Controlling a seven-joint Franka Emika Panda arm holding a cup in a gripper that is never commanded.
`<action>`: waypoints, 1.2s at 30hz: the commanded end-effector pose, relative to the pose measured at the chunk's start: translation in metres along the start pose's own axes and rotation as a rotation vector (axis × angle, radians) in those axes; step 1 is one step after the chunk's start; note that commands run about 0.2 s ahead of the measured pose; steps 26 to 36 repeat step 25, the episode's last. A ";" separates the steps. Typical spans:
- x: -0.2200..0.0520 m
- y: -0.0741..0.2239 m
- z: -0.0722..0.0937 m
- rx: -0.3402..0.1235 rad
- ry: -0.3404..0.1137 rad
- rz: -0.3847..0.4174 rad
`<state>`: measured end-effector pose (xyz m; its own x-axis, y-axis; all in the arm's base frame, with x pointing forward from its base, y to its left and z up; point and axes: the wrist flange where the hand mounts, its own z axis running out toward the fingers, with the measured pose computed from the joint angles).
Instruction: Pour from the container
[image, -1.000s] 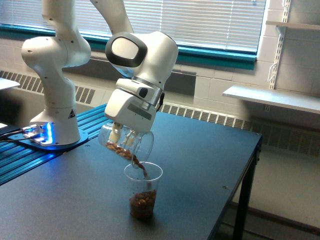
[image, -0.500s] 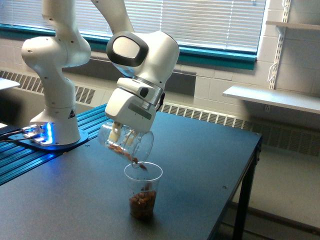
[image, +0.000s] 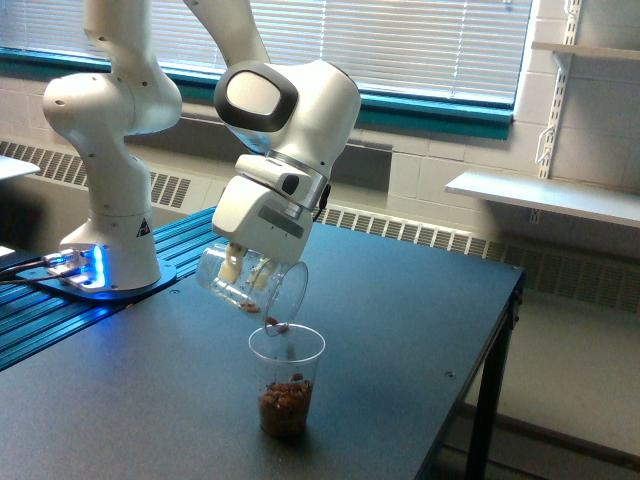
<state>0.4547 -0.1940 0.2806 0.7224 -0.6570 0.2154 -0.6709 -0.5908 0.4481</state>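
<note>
- The gripper (image: 247, 270) pinched the container (image: 252, 285), a clear smooth-walled cup, with its fingers pressed against the cup's wall.
- The container was tipped steeply, its long axis near level, its rim (image: 294, 295) pointing down toward the exterior view's right.
- That rim hung just above a second clear cup (image: 286, 380) standing upright on the dark table (image: 400, 330).
- Few brown nut-like pieces (image: 272, 322) remained at the container's lip; it looked nearly empty.
- The lower cup held a layer of brown pieces at its bottom.
</note>
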 end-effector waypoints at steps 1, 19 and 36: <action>0.000 -0.004 -0.002 0.003 -0.008 -0.039; -0.001 -0.003 -0.006 0.031 -0.003 -0.046; -0.002 0.000 -0.007 0.042 0.012 -0.037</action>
